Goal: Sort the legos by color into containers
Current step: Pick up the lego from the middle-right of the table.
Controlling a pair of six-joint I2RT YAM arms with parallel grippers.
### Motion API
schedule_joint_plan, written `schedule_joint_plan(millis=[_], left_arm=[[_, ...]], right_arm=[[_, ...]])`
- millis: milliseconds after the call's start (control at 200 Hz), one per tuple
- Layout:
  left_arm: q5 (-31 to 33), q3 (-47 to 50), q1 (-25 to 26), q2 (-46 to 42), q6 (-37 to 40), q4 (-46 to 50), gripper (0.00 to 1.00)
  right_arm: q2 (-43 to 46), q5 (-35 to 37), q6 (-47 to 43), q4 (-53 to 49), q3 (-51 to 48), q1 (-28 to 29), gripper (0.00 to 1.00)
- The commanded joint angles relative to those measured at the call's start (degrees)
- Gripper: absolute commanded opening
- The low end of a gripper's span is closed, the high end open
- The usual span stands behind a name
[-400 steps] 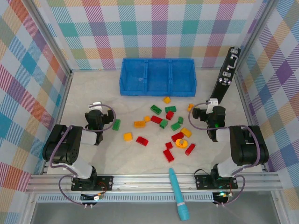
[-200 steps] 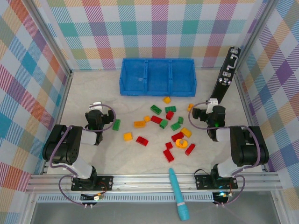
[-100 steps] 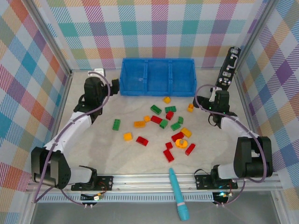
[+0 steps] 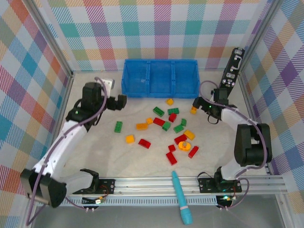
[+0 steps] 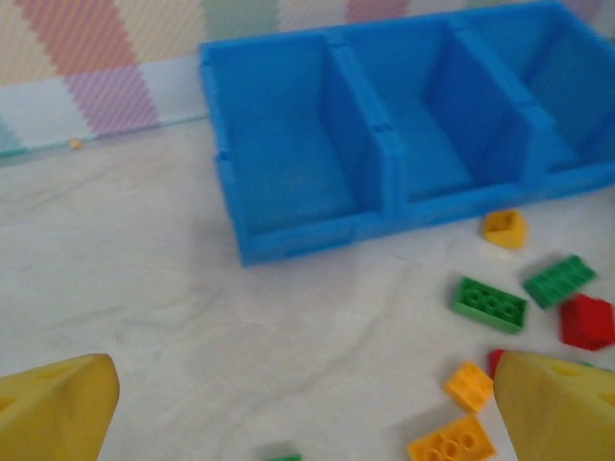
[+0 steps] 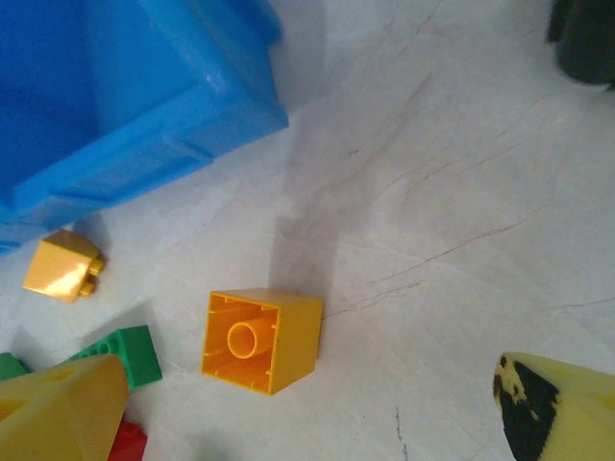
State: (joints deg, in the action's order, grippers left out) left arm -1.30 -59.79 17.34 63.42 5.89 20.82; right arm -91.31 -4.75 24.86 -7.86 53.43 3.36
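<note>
The legos (image 4: 166, 126) are found scattered on the table (image 4: 99, 152) just before the blue bin (image 4: 160, 90), none sorted yet. The right gripper (image 4: 196, 102) is held spread above an orange brick (image 6: 261, 340), presumably for pickup, its arm stretched forward. The left gripper (image 4: 119, 101), likewise spread and empty, is extended toward the bin's left end.

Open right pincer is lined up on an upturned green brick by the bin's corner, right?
No: that upturned brick by the bin corner is yellow-orange, not green, as the right wrist view shows. The right pincer is open.
</note>
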Motion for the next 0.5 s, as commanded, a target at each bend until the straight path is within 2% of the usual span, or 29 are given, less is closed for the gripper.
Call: schedule_joint_plan(millis=[0,245,345,410,495], left_arm=[[-7.79,7.16,1.61,-6.89,1.05,-8.17,1.00],[-3.22,7.38,3.23,-14.33,-0.27,-9.61,1.00],[2.10,6.27,3.23,-15.84,-2.46,-10.05,1.00],[10.37,3.49,3.22,-15.46,-7.98,-9.69,1.00],[26.42,-1.55,3.16,-14.09,-19.34,-3.41,1.00]], right_arm=[[-3.23,1.68,-1.02,-3.62,4.33,2.95,0.98],[-11.29,4.74,-1.23,-7.04,11.12,5.50,0.96],[-13.03,5.92,-1.13,-8.10,12.52,5.78,0.95],[-13.62,6.86,-1.05,-8.98,13.01,5.87,0.94],[-14.20,6.89,-1.41,-9.22,13.13,5.87,0.93]])
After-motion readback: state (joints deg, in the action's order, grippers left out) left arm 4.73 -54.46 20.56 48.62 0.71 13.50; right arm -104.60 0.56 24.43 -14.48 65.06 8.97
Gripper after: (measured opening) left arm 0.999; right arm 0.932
